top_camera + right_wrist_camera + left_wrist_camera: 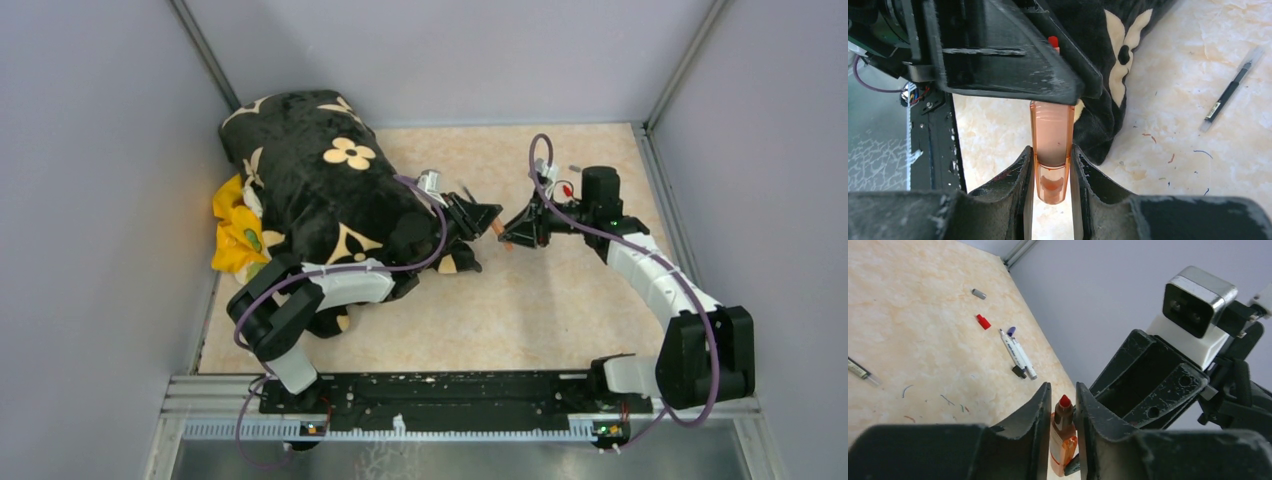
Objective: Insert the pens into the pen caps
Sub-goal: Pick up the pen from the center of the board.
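Observation:
An orange marker (500, 229) with a bare red tip hangs above the table between my two grippers. In the left wrist view, my left gripper (1063, 390) has its fingers against both sides of the orange marker (1063, 432) near the tip. My right gripper (1050, 155) is shut on the translucent orange rear end of the marker (1050, 135). Two white markers (1018, 352) lie side by side on the table with a black cap (1019, 372) at their near end. A red cap (983, 321) and a grey cap (979, 293) lie beyond them. A thin dark pen (1230, 92) lies apart.
A black cushion with cream flowers (320, 180) fills the left of the table, under my left arm. A yellow cloth (238, 230) is at its left edge. Grey walls close the table on three sides. Small ink marks (1173, 157) dot the beige surface.

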Robot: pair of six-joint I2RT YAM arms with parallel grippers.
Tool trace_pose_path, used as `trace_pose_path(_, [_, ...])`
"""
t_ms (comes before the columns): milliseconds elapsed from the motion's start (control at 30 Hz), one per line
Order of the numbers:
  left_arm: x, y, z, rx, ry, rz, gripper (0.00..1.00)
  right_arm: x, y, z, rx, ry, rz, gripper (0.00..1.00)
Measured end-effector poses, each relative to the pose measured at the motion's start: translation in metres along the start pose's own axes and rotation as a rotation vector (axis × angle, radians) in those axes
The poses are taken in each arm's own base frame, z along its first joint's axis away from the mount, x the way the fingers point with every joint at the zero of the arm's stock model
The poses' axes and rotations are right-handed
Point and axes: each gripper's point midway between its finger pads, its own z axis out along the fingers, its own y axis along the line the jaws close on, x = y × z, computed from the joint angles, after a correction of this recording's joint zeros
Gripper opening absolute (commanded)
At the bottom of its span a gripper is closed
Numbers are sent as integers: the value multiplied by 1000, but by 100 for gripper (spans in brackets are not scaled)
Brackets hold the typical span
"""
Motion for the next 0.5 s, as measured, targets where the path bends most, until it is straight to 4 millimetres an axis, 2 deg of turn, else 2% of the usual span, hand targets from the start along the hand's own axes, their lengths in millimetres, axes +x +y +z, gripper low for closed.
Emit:
trace_pose_path(33, [0, 2, 1, -12, 2, 6, 9, 1, 0, 0, 2, 4, 0, 2])
trace_pose_path(100, [2, 7, 1, -30, 7, 13, 0, 3, -2, 0, 14, 11, -3, 2])
trace_pose_path(267, [4, 8, 0, -37, 13, 16, 0, 6, -3, 1, 25, 23, -6, 8])
trace_pose_path(300, [4, 8, 0, -37, 13, 19, 0, 6, -3, 1, 26, 24, -7, 13])
trace_pose_path(433, [3, 9, -4, -20, 1, 37, 0, 7, -2, 2, 17, 26, -16, 49])
trace_pose_path(500, [5, 13, -10, -11, -4, 50, 0, 8, 0, 2, 5, 28, -22, 61])
